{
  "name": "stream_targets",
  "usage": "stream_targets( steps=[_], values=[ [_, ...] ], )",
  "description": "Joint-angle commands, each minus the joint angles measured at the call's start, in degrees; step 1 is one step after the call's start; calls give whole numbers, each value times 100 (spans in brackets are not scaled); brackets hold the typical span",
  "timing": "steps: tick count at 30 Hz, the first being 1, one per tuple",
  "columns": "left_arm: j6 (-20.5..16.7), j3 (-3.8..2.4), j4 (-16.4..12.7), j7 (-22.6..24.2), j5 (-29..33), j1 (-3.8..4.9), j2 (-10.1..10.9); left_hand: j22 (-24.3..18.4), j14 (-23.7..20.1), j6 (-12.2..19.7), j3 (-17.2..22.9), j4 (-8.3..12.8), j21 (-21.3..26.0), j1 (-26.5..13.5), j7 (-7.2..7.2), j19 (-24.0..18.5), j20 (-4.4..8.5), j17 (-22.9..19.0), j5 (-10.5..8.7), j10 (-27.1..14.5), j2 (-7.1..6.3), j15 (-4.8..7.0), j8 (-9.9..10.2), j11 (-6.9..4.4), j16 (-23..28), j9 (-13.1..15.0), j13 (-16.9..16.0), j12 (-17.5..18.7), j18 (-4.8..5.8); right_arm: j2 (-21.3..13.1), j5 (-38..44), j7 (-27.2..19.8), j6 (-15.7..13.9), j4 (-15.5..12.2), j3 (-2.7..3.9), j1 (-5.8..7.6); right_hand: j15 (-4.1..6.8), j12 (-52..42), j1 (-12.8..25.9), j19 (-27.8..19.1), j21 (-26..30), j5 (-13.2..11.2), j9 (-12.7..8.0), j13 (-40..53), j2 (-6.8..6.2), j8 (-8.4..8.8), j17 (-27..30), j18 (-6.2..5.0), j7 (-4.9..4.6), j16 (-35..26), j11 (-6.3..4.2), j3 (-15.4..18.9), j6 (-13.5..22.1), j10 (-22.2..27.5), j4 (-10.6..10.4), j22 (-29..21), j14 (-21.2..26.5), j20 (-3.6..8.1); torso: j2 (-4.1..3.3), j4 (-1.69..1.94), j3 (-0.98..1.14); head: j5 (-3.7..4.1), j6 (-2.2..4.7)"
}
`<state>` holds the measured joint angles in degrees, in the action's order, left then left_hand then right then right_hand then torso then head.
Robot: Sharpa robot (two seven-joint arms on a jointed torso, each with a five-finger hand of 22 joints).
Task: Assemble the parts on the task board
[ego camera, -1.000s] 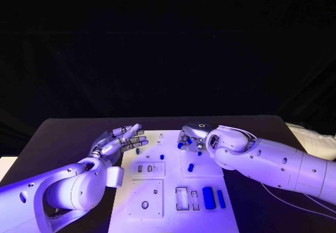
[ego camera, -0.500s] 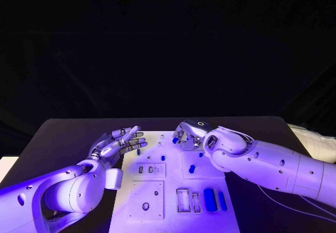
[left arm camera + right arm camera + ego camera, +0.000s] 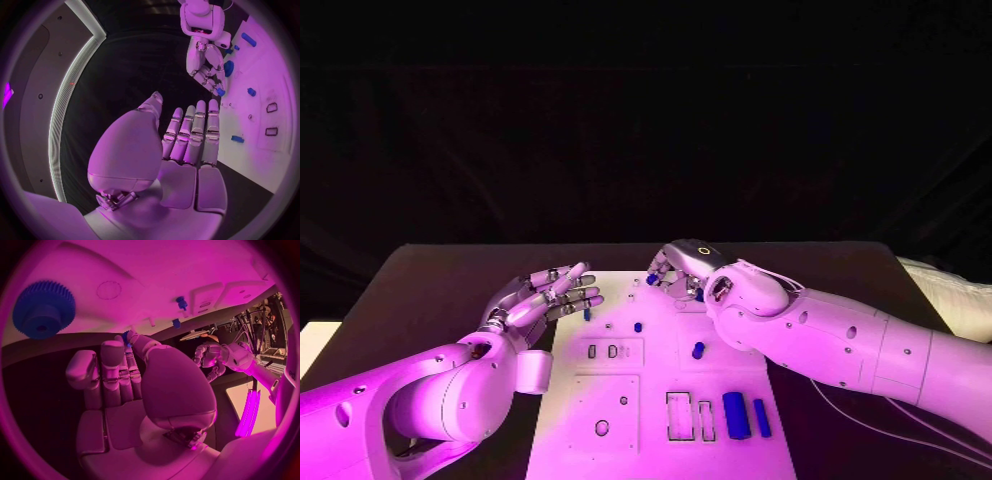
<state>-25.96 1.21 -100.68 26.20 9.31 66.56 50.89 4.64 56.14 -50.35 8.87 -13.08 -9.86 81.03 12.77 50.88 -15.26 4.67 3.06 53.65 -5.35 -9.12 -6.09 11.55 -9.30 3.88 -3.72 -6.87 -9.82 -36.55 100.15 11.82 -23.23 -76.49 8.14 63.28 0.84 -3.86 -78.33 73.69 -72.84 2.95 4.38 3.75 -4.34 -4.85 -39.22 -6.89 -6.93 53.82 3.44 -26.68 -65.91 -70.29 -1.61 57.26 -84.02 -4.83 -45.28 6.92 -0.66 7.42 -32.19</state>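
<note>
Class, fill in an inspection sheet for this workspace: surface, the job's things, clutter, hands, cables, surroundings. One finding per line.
Surface: black table.
Job's things: white task board with small blue parts on it; a blue gear in the right wrist view.
Clutter: nothing seen.
Hands: left hand open over the board's left edge; right hand pinching a small blue piece.
Cables: thin cable under the right arm.
Surroundings: dark backdrop.

Matt white task board [image 3: 733, 345], glossy plastic arms [image 3: 862, 345]
</note>
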Motion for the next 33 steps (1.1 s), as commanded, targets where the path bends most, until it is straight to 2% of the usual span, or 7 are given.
stream_targets(
  steps=[1, 5, 10, 27, 33],
  values=[
    [128, -5, -6, 16, 10, 8, -8, -7, 28, -31, -2, 28, 32, 27, 164, 30, -11, -6, -26, 20, 42, -10, 14, 1, 38, -8, 7, -11, -60, 91, 96, 160, -138, 98, 1, 6, 39, 27, 26, 13, -32, 2, 92, -8, -33, -1, -11, 61, -8, 47, 16, -26, -45, -40, -23, 7, -61, 1, -30, 43, -6, 26, -2],
    [132, -5, -9, 17, 10, 8, -10, -7, 28, -31, -2, 28, 32, 27, 164, 30, -11, -6, -26, 20, 42, -10, 14, 1, 38, -8, 7, -11, -60, 207, 91, 193, -115, 222, 1, 16, 36, 29, 40, 10, -37, 4, 92, -9, -42, 6, -10, 61, -13, 53, 20, -30, -40, -35, -36, 12, -58, -1, -43, 80, -18, 50, -6],
    [138, -5, -6, 13, 10, 8, -15, -7, 28, -31, -2, 28, 32, 27, 164, 30, -11, -6, -26, 20, 42, -10, 14, 1, 38, -8, 7, -11, -60, 304, 78, 201, -79, 312, 1, 30, 32, 30, 60, 6, -43, 6, 94, -9, -55, 15, -19, 62, -16, 69, 24, -33, -37, -31, -53, 16, -53, -3, -56, 101, -30, 71, -15],
    [156, -5, 26, -9, 10, 8, -33, -12, 28, -30, 4, 46, 39, 38, 163, 34, -11, -9, -26, 17, 51, -11, 16, 2, 42, -9, 7, -11, -59, 408, 40, 178, 92, 351, 0, 57, 25, 28, 126, -9, -57, 5, 99, -8, -98, 34, -11, 61, -19, 88, 29, -25, -37, -28, -110, 24, -35, -11, -79, 123, -28, 111, -47],
    [157, -5, 36, -11, 10, 8, -33, -12, 28, -30, 4, 46, 39, 38, 163, 34, -11, -9, -26, 17, 51, -11, 16, 2, 42, -9, 7, -11, -59, 411, 50, 218, 21, 320, -1, 58, 24, 27, 129, -12, -55, 6, 100, -7, -102, 34, 4, 60, -19, 78, 29, -24, -38, -29, -113, 20, -31, -12, -89, 125, -20, 111, -36]
  ],
)
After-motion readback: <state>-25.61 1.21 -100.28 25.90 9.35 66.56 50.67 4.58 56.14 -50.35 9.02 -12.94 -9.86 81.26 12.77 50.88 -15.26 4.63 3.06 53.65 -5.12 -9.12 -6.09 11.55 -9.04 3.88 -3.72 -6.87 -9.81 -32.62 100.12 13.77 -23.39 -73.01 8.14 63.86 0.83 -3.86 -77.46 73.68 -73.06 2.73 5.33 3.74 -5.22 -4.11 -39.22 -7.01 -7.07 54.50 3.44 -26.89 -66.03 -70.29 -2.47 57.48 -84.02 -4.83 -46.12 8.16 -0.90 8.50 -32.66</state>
